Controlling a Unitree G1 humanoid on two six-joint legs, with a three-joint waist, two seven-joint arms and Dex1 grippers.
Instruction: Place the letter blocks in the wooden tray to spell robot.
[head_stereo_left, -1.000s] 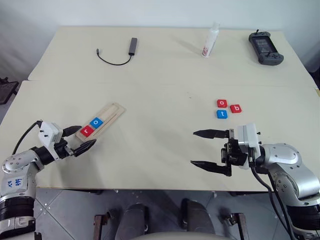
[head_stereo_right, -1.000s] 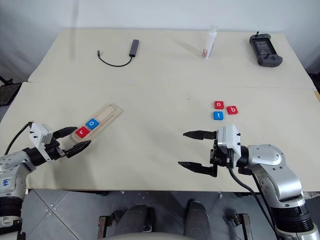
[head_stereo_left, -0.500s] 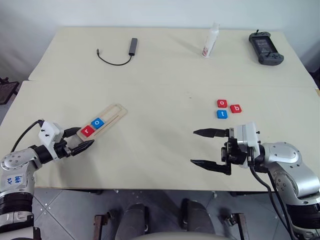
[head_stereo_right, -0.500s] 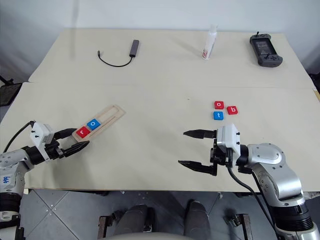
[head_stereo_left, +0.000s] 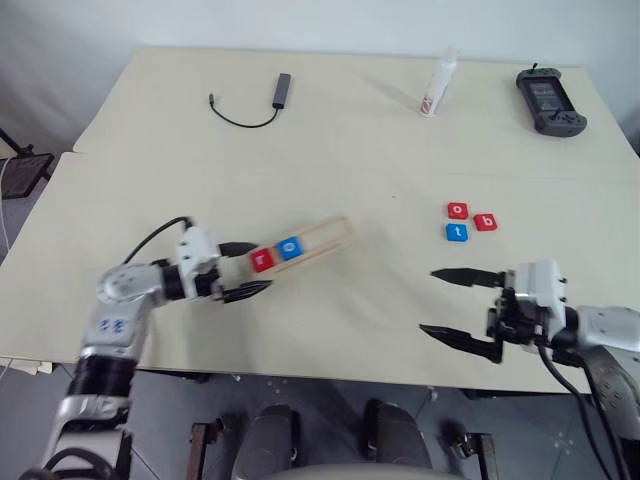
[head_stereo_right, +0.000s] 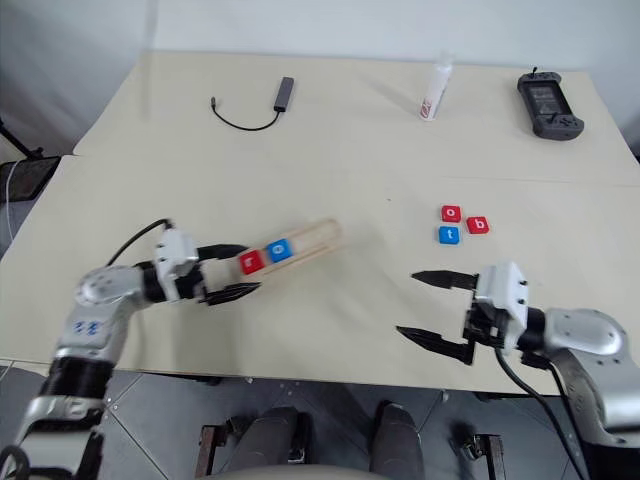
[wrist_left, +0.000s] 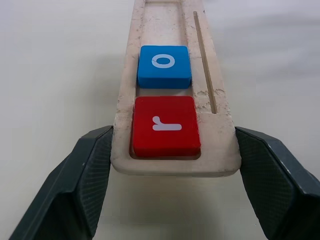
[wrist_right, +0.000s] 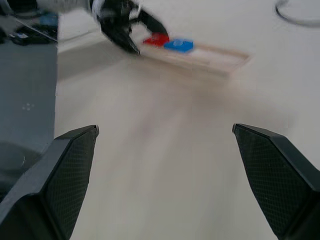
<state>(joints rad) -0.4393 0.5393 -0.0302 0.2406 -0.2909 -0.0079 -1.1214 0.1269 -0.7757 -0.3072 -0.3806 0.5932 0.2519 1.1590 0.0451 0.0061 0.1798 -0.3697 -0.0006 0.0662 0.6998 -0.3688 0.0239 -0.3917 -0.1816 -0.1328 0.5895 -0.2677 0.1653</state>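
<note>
The wooden tray (head_stereo_left: 325, 232) is held slanted above the table left of centre, with a red r block (head_stereo_left: 263, 260) and a blue o block (head_stereo_left: 290, 248) in its near end. My left gripper (head_stereo_left: 258, 268) is shut on that end; in the left wrist view both fingers (wrist_left: 92, 165) press the sides of the tray (wrist_left: 165, 20) beside the r (wrist_left: 165, 125). A red o (head_stereo_left: 457, 210), a red b (head_stereo_left: 485, 222) and a blue t (head_stereo_left: 456, 232) lie loose at the right. Nearer than those three blocks, my right gripper (head_stereo_left: 430, 300) stands open with nothing in it.
At the back of the table lie a black cable with an adapter (head_stereo_left: 283, 88), a white bottle (head_stereo_left: 436, 85) and a black handheld controller (head_stereo_left: 550, 100). A seam (head_stereo_left: 330, 170) runs across the table between them and the blocks.
My left gripper has shut on the tray's near end and carried it rightward toward the table's middle. The camera view has shifted too. The right gripper stays open.
</note>
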